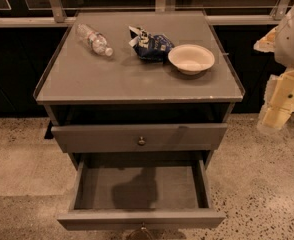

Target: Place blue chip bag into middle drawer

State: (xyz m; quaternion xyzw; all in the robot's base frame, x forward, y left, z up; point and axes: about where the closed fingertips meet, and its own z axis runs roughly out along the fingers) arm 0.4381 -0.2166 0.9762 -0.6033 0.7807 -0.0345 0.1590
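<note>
Bag on the surface, middle drawer open, pincer off to the right.
The grey cabinet [62, 134] carries a flat surface [112, 79]. Below it the middle drawer [137, 219] is pulled far out, showing its bare grey bottom with a shadow on it. The top drawer [97, 136], with a brass knob [141, 141], is only slightly out. The pincer [277, 111] hangs over the floor beyond the surface's right edge, apart from the cabinet and holding nothing I can see. It is released. A white bowl [191, 59] sits near the right edge. The bag [149, 45] lies just left of it, toward the back edge. A bottle [93, 40] lies near the back-left corner.
</note>
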